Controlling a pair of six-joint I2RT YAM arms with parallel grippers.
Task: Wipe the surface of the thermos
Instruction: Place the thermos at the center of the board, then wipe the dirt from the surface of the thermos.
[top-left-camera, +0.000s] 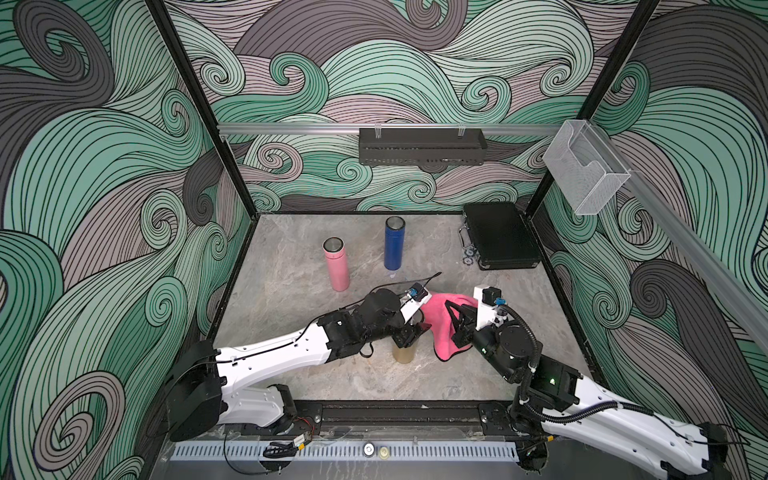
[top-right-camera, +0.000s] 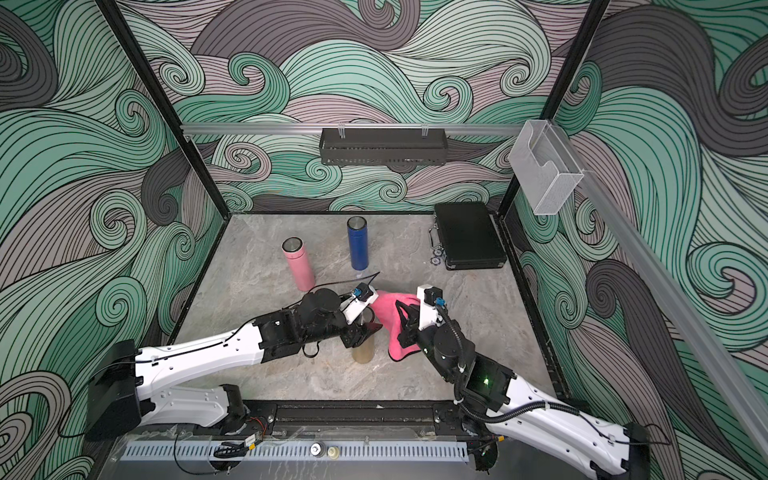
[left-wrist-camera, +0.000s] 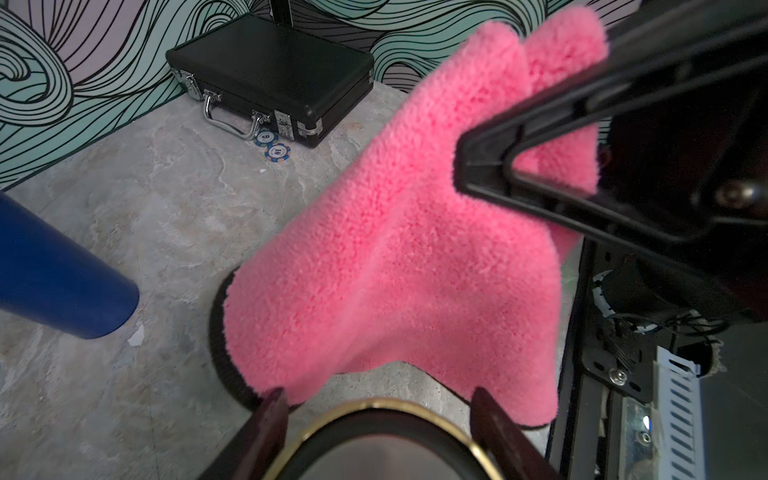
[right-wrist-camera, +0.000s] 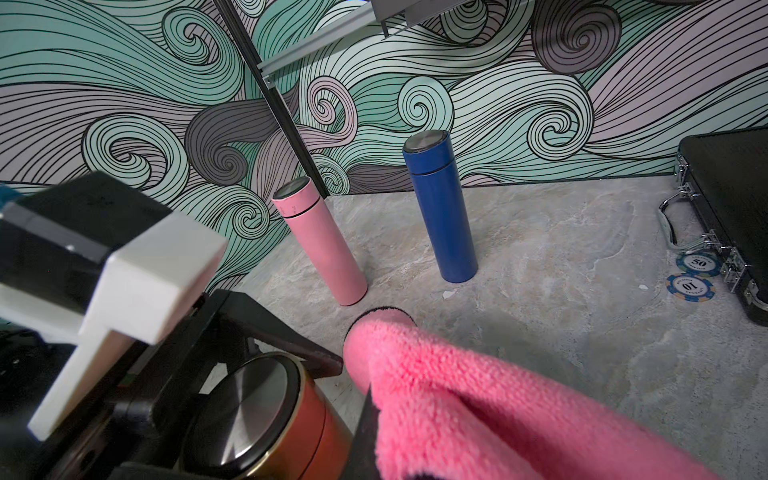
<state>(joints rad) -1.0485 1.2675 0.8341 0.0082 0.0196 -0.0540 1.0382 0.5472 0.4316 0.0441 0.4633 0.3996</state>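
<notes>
Desk (top-left-camera: 291, 374): grey marble-look top with patterned walls on three sides.
Black case (top-left-camera: 498, 237): shut and lying flat in the back right corner, with its handle facing the desk's middle.
Pink cloth (top-left-camera: 436, 328): fluffy, hanging from the right gripper just beside the gold thermos. Whether the two touch cannot be told.
Gold thermos (top-left-camera: 403, 354): upright in the front half of the desk, near the middle, with its steel lid on.
Blue thermos (top-left-camera: 394, 245): upright near the middle of the back edge.
Pink thermos (top-left-camera: 336, 266): upright, left of the blue one and nearer the left edge.
Left gripper (left-wrist-camera: 376, 409): jaws closed against the gold thermos at its top, one finger on each side.
Right gripper (top-left-camera: 451, 322): jaws pinched tight on the pink cloth.
Poker chips (right-wrist-camera: 690, 286): two, flat on the desk just beside the case's handle.
</notes>
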